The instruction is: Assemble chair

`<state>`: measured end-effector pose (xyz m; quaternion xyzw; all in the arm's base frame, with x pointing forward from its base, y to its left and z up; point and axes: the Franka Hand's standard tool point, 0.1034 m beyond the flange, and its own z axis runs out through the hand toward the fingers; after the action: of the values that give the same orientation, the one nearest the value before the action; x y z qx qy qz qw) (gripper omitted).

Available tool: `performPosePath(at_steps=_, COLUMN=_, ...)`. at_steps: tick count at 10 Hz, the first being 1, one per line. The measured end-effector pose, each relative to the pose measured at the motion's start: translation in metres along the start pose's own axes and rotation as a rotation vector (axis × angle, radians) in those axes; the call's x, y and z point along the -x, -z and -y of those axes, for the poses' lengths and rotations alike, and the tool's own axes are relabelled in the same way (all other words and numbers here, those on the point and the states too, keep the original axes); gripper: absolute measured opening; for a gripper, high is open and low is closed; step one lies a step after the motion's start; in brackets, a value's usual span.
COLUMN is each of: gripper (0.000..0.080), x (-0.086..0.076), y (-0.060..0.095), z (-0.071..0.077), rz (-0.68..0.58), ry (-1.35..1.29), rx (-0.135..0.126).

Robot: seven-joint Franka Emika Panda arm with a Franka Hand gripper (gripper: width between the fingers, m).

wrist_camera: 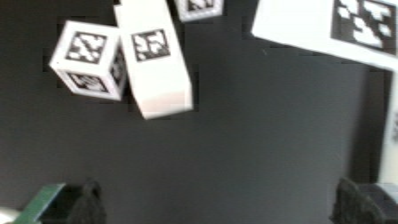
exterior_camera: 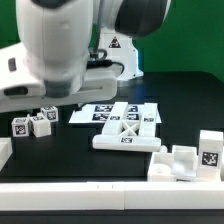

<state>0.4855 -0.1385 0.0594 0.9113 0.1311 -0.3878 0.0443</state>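
Over the table (wrist_camera: 231, 140), the claw (wrist_camera: 217, 205) gapes wide, empty; chair blocks (wrist_camera: 89, 60) carry square tags

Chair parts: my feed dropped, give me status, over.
Gripper open, empty, over bare black table. Tagged chair pieces lying loose close by. X-braced panel flat on table. Nothing between the fingers.

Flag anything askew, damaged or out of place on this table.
Nothing stands out. The X-braced panel, the small tagged pieces and the chunky blocks lie loose and unassembled, with no visible damage. The gripper hangs open and empty.
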Motion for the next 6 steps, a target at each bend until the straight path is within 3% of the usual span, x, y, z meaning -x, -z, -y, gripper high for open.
performPosePath(at_steps=2, gripper=0.0649, x=0.007, y=-0.027, z=-0.013, rz=0.082, ry=0.027, rx=0.031)
performPosePath(at_steps=6, gripper=0.0649, x=0.006, y=-0.025, z=-0.014, rz=0.074, ry=0.024, rx=0.032)
